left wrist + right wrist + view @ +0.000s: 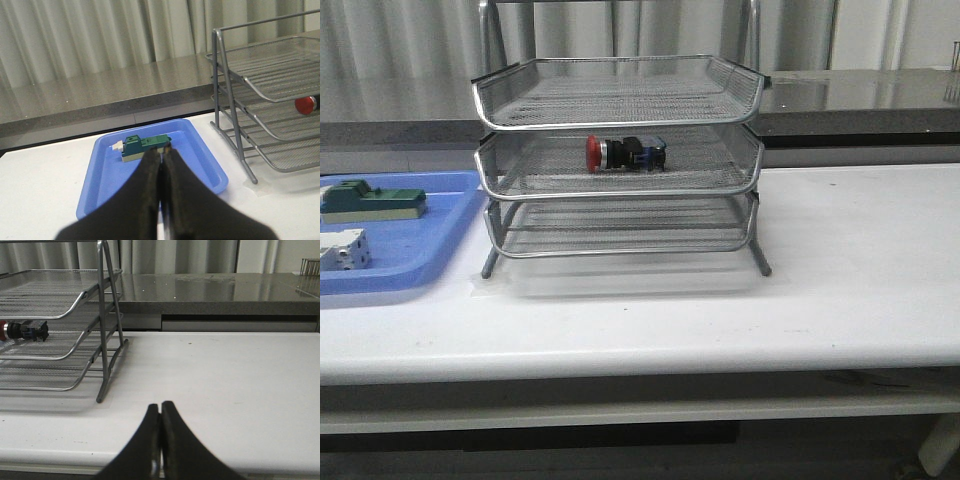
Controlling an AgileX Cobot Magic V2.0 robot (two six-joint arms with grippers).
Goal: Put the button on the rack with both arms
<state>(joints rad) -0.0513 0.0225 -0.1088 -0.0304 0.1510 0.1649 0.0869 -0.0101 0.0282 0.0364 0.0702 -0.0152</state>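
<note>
Button [625, 153] is lying on its side in the middle tier of the rack [617, 100], center of the front view, red cap pointing left. Your left gripper [162, 152] is pinched shut on nothing, over the blue tray [102, 180] with the green block [142, 146]. Your right gripper [160, 407] is closed and empty too, above bare table [225, 375].

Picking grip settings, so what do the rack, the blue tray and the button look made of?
Rack: silvery wire mesh with shiny rims, seemingly metal. Blue tray: smooth, slightly glossy, likely moulded plastic. Button: glossy red cap, silver collar, black-and-blue body, probably plastic with a metallic ring.
</note>
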